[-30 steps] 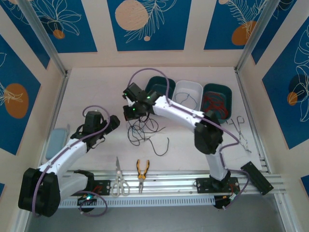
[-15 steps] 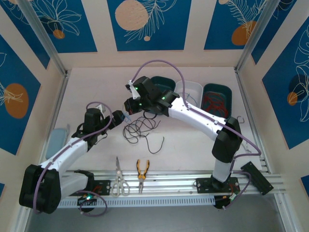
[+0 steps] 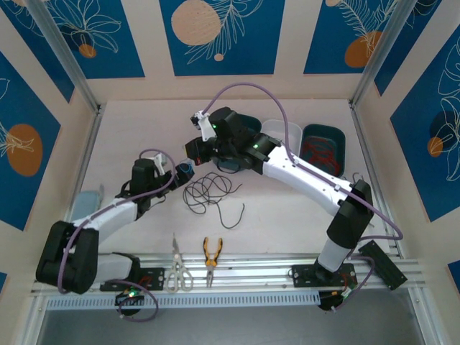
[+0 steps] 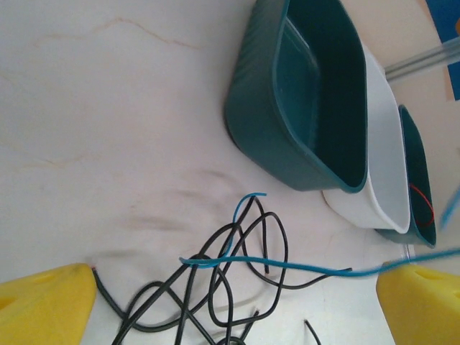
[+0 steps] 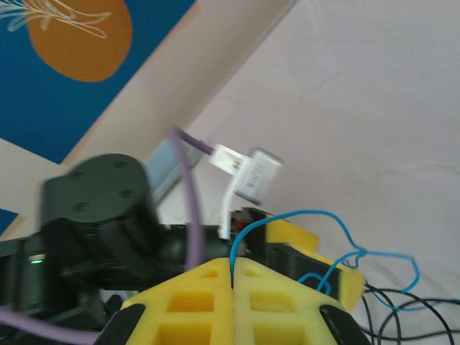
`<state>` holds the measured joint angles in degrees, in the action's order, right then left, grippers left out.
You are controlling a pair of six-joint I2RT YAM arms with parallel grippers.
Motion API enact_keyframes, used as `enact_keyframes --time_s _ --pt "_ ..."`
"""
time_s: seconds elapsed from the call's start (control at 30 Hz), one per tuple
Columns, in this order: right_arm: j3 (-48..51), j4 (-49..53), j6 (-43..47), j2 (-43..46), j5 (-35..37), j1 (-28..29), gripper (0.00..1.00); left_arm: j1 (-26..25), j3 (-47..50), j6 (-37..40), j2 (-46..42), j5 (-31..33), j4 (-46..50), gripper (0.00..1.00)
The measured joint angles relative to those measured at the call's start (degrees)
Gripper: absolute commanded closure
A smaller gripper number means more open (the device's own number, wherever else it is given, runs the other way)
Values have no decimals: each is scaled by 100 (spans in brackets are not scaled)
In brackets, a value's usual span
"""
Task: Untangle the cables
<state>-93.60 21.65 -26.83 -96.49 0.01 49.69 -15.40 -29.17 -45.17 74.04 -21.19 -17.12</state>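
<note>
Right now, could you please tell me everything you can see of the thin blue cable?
The blue cable is a thin, bright, flexible wire. The shut right claw pinches one stretch; from there it loops and kinks down into the black cables, caught among them. A nearly straight run crosses between the fingers of the open left claw. One free end sticks out of the tangle.

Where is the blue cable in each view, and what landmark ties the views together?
Top: blue cable, faint, just up-left of the black tangle.
Left wrist: blue cable runs across the lower frame, over the black tangle.
Right wrist: blue cable loops rightward out of the shut right gripper, above the black tangle.
Shared landmark: the black tangle.
</note>
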Motion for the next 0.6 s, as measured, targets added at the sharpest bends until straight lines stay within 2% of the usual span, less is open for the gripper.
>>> enact_keyframes --time_s 0.17,0.27,0.37,0.5,0.57,0.6 --pt "87 -157 0 153 -221 -31 100 -94 -133 -111 420 -15 -162 16" --pt "146 -184 2 289 -273 -48 100 -103 -155 -179 514 92 -190 41" --pt "153 -190 46 494 -306 -81 100 -103 -155 -262 546 238 -177 58" --pt "190 -315 111 903 -330 -136 100 -103 -155 -354 560 476 -173 64" --pt "247 -428 151 1121 -341 -153 100 -103 -153 -402 560 588 -168 64" --pt "280 -479 177 1235 -350 -166 100 -103 -153 -407 560 651 -153 60"
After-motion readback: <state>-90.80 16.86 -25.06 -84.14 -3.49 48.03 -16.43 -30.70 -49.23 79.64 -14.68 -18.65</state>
